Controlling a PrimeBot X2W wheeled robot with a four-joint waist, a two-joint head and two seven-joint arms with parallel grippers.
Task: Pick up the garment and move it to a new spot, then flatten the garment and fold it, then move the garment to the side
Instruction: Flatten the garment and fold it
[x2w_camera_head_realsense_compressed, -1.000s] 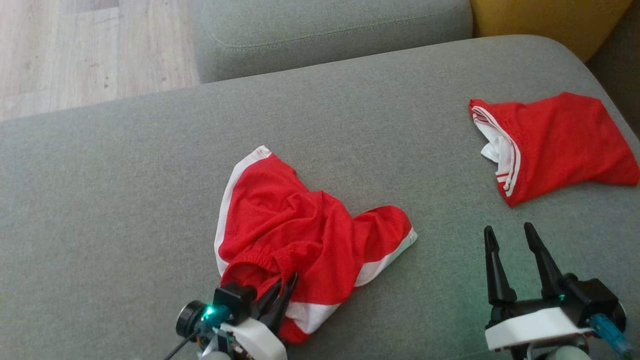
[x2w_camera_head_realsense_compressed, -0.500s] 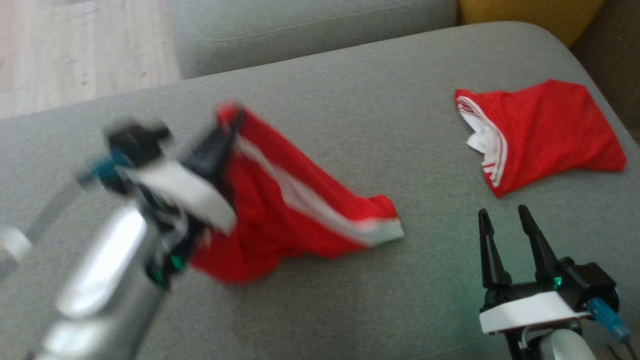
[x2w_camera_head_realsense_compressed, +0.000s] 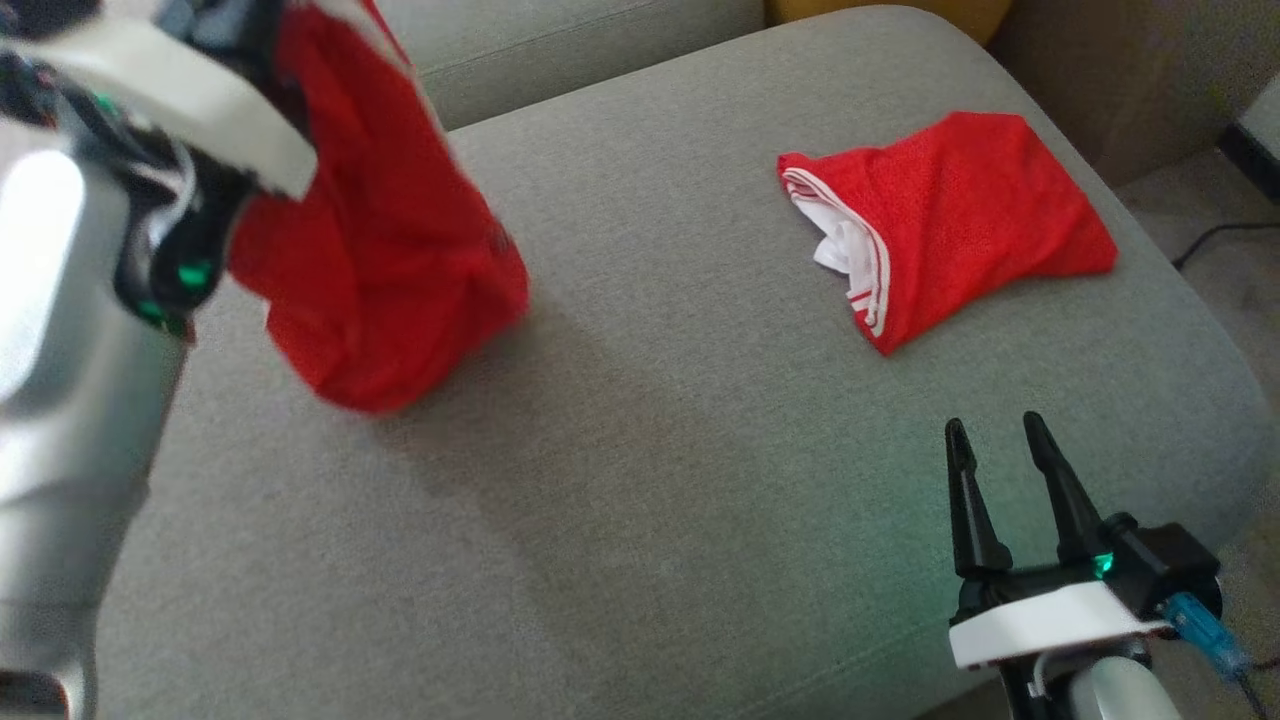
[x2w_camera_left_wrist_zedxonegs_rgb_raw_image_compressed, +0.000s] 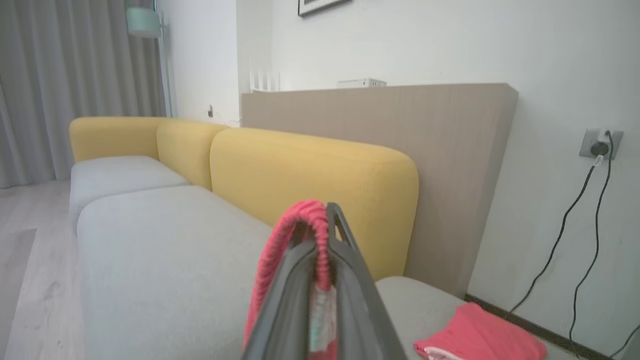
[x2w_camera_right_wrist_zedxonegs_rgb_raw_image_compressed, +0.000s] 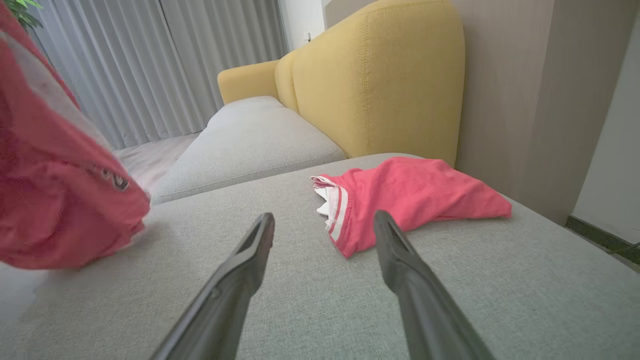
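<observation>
Hanging garment blurred, top edge cropped

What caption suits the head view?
Left gripper holds red shorts up over grey sofa cushion; right gripper open near a second red garment.

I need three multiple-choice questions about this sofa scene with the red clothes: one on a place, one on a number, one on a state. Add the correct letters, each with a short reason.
1. Where is the lying garment?
A. on the grey seat cushion
B. on the wooden floor
C. on the yellow backrest

2. How many red garments are in sight?
A. one
B. two
C. three

3. What state is the left gripper in?
A. open and empty
B. shut on the hanging garment
C. open, pressing the cushion

Answers: 1 A, it rests on the cushion beyond the open right gripper; 2 B, one hangs, one lies; 3 B, red cloth sits pinched between its closed fingers.
</observation>
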